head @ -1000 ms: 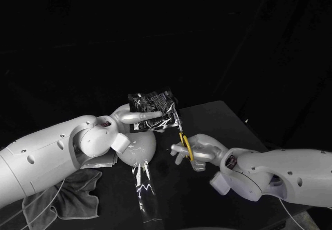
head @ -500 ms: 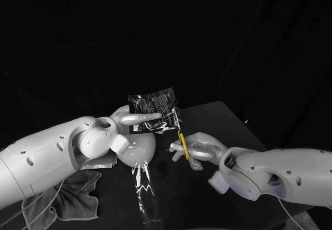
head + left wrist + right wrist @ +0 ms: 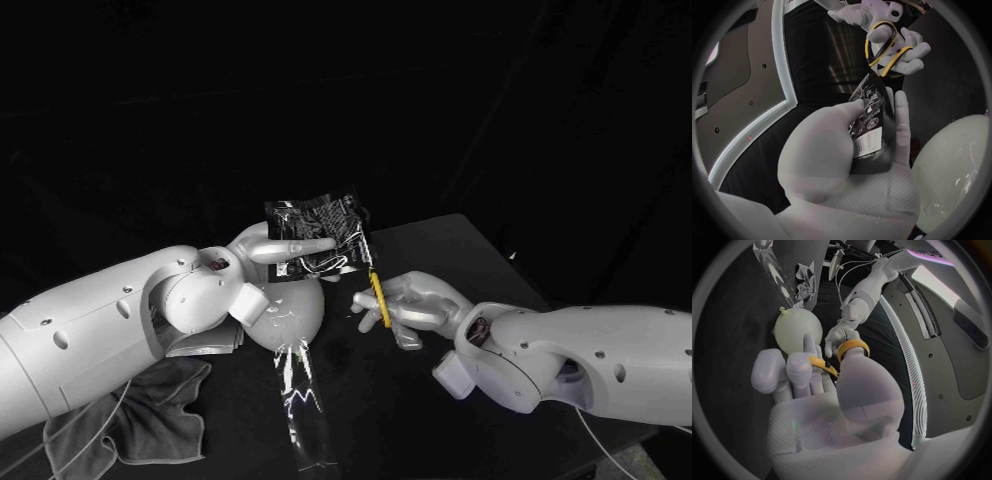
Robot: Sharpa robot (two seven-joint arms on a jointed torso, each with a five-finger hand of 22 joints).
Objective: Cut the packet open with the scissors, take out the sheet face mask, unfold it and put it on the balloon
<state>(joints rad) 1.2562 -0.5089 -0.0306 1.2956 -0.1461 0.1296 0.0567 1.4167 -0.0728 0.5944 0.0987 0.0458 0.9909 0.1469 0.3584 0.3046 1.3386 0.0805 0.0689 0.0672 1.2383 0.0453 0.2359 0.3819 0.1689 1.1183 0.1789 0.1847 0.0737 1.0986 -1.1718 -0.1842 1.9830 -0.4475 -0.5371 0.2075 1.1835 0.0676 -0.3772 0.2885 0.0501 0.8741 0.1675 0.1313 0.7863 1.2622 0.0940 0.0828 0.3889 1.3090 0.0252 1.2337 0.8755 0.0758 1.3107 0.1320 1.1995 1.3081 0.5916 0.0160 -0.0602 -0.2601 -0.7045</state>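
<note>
My left hand (image 3: 283, 250) holds the dark printed packet (image 3: 317, 233) upright above the table, pinching its lower part (image 3: 870, 131). My right hand (image 3: 414, 306) grips the yellow-handled scissors (image 3: 378, 297), blades pointing up at the packet's right edge. From the left wrist, the scissors (image 3: 882, 50) and right hand (image 3: 898, 42) sit just beyond the packet's far corner. The pale balloon (image 3: 290, 312) stands right below my left hand (image 3: 848, 170) and also appears beside it (image 3: 954, 170). From the right wrist, my right hand (image 3: 823, 390) has its fingers through the yellow handles (image 3: 848, 351), with the balloon (image 3: 798, 330) beyond.
A clear plastic sleeve (image 3: 303, 400) lies on the black table (image 3: 447, 240) in front of the balloon. A grey cloth (image 3: 130, 420) is bunched under my left arm at the table's near left. Open table surface lies behind my right hand.
My right hand has edged the scissors slightly up and left, closer along the packet's right edge. The packet has tilted a little in my left hand.
</note>
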